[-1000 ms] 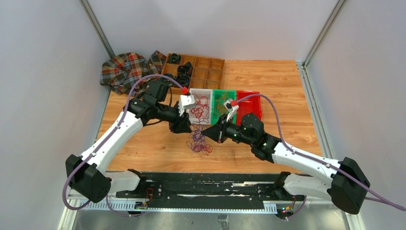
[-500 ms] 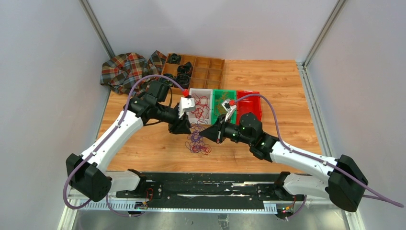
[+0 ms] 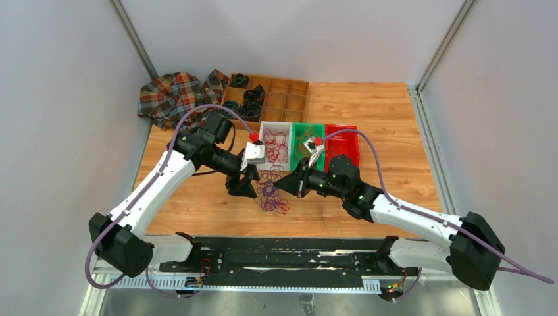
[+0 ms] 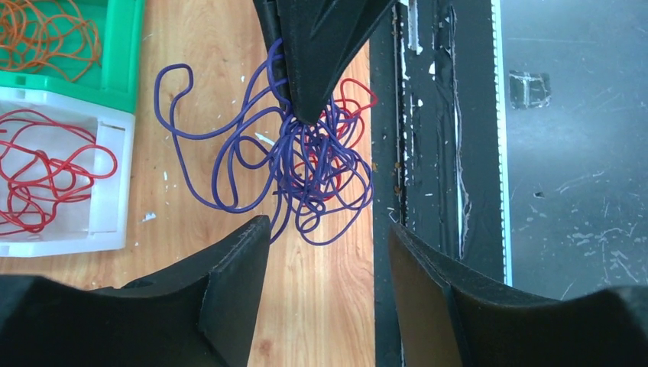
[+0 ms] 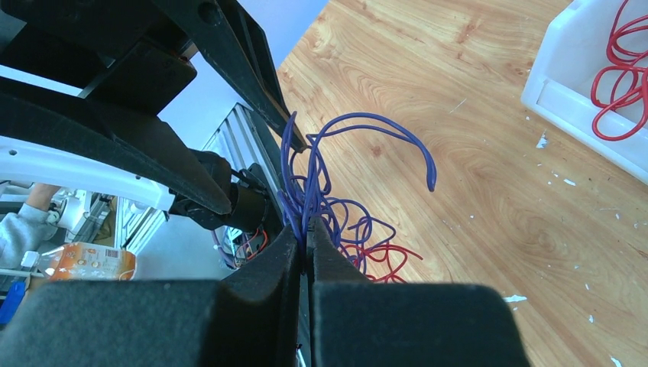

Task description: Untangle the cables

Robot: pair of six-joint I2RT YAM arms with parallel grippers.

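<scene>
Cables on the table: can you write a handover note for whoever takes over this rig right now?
Left gripper: open, holding nothing, just beside the tangle.
Right gripper: shut on purple strands of the tangle, holding them up off the table.
Cables: purple and red ones are knotted together in front of the bins. Loose red cables lie in the white bin, orange cables in the green bin.
Done: some red and orange cables are sorted out.
Left: pull the purple free of the red in the tangle, then probably bin each.
</scene>
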